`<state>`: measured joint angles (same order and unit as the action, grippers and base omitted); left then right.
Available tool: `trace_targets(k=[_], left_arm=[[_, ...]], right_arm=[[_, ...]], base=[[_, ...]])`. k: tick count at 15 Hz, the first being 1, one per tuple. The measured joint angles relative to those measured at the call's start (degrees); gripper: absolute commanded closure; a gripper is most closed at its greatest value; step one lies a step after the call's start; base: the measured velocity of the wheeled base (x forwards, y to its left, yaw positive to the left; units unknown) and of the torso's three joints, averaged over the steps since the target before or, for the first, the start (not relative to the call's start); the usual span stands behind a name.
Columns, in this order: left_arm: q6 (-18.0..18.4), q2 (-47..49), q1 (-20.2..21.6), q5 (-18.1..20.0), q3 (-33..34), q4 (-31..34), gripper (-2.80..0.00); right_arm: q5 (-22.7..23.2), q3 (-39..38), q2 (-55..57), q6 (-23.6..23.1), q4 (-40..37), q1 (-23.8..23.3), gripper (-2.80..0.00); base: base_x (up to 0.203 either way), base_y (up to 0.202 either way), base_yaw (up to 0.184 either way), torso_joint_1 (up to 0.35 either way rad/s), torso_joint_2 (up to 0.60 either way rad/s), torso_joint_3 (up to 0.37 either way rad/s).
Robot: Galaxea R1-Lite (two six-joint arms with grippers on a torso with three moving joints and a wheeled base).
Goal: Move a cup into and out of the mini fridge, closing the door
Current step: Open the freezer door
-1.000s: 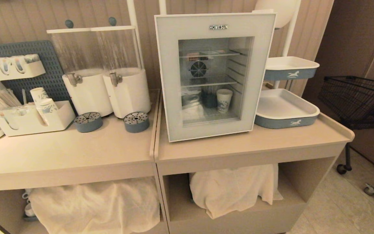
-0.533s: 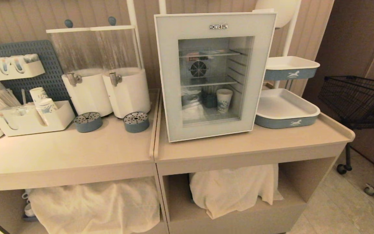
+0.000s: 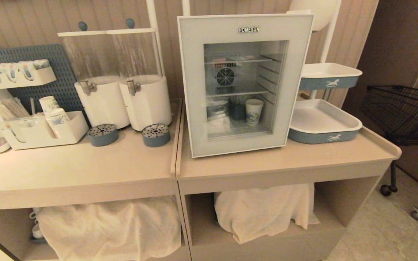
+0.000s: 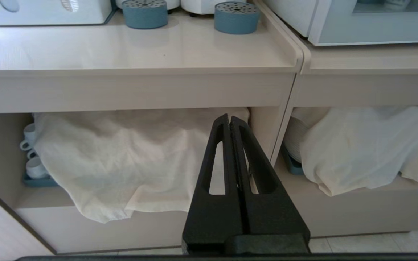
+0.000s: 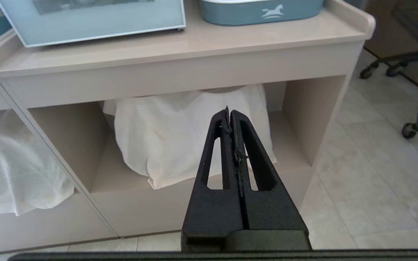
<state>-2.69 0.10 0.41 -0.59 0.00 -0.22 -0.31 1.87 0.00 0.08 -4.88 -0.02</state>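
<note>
The white boxy mini fridge [image 4: 291,16] stands on the right half of the long beige wooden counter [image 3: 285,159], and its door [image 3: 245,142], a pale grey-blue frame around a glass window, is closed flat. Through the glass a tall paper cup with blue patterns [image 3: 254,112] stands on the bottom shelf. I cannot tell where the small plain white cup is; some little white cups [image 4: 35,166] peek out beside a white cloth [image 4: 122,159] on the low shelf at the left, but none is surely the one. Both arms hang low in front of the counter, below its top. The left gripper [image 4: 229,117] is pressed together and holds nothing, and so is the right gripper [image 5: 229,112]. The fridge is up and ahead of both. The right gripper is nearer, since it faces the shelf right under the fridge. I think the door must be pulled open first.
</note>
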Motion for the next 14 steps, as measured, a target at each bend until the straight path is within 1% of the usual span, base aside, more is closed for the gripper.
trace_targets(k=[7, 12, 14], left_arm=[[0.0, 0.0, 0.0, 0.0, 0.0, 0.0, 0.0], [0.0, 0.0, 0.0, 0.0, 0.0, 0.0, 0.0], [0.0, 0.0, 0.1, 0.0, 0.0, -0.1, 0.0]], right_arm=[[0.0, 0.1, 0.0, 0.0, 0.1, 0.0, 0.0], [-0.1, 0.1, 0.0, 0.0, 0.0, 0.0, 0.0], [0.0, 0.1, 0.0, 0.0, 0.0, 0.0, 0.0]], base=[[0.0, 0.0, 0.0, 0.0, 0.0, 0.0], [-0.001, -0.013, 0.105, 0.003, 0.0, 0.002], [-0.002, -0.002, 0.036, 0.0, 0.0, -0.001]])
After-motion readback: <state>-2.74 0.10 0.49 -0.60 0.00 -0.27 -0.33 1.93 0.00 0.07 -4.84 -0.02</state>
